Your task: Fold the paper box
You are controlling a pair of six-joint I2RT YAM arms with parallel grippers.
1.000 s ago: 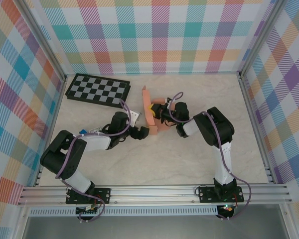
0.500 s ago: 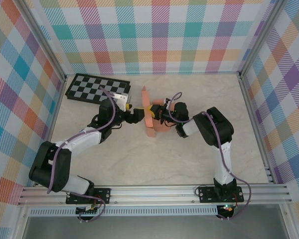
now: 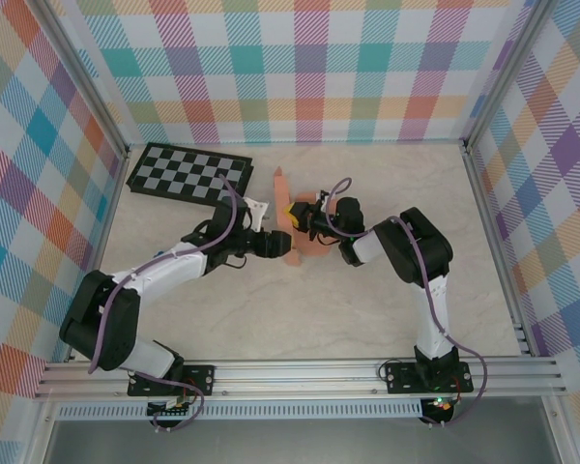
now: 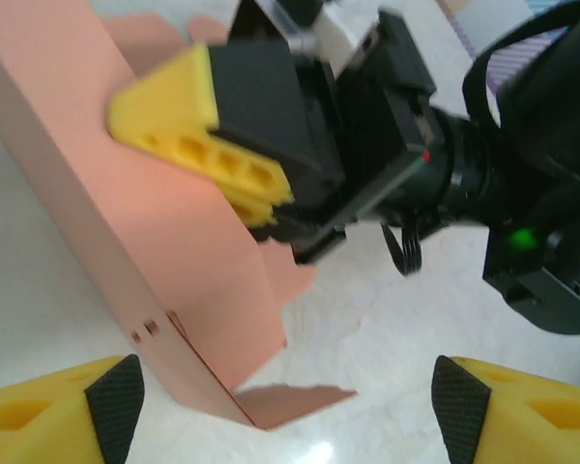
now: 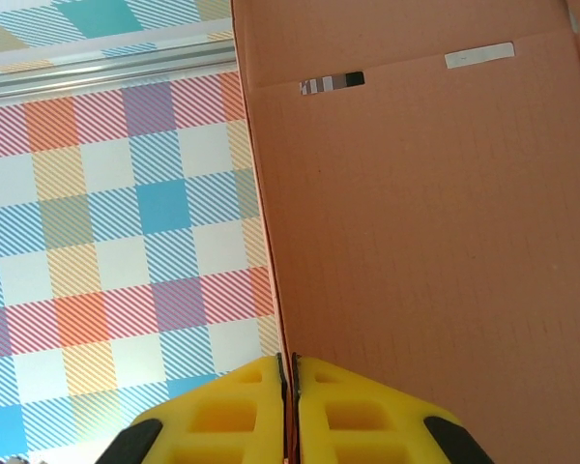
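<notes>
Left hand (image 3: 274, 244) is coming back in. A second ago it was sitting lower, near the bottom end of the paper box (image 3: 281, 188). Half a second ago it was swinging up toward the checkerboard (image 3: 188, 174). Now it is pressing close to the card's left face, mid-desk (image 3: 367, 300).

Its jaws are narrowing from the earlier wide spread but are still gaping and holding nothing. In the left wrist view, the yellow fingers (image 4: 48, 420) are sitting at either bottom corner, with the lower corner of the salmon panel (image 4: 145, 242) between them and touching neither.

Right hand (image 3: 297, 215) isn't moving. It is clamped tight on the panel edge and keeping it standing, with the pads (image 5: 222, 416) pinching the card (image 5: 425, 242) edge-on. From the left wrist camera, the right hand (image 4: 237, 169) is gripping the top of the same panel.

My read: the left hand is lining up to pinch or push the lower flap while the right hand is anchoring. The fold isn't made yet and the box is only partly erected. The risk is the thin card buckling if the left hand closes off the crease.
</notes>
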